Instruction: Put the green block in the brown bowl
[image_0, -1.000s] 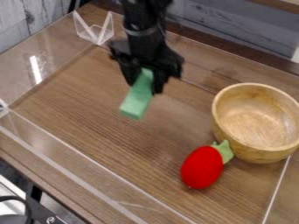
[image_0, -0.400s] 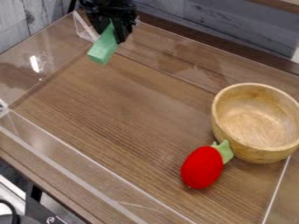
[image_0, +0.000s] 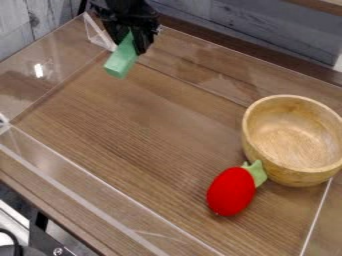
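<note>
Dangling green block (image_0: 122, 59) in tool (image_0: 131, 38), far from brown bowl (image_0: 294, 140).

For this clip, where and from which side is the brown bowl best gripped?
Take the brown bowl by its thick rim, coming straight down, one finger inside and one outside. It sits upright and open, too wide to span. The far rim looks safest, since the red toy touches the near-left side.
</note>
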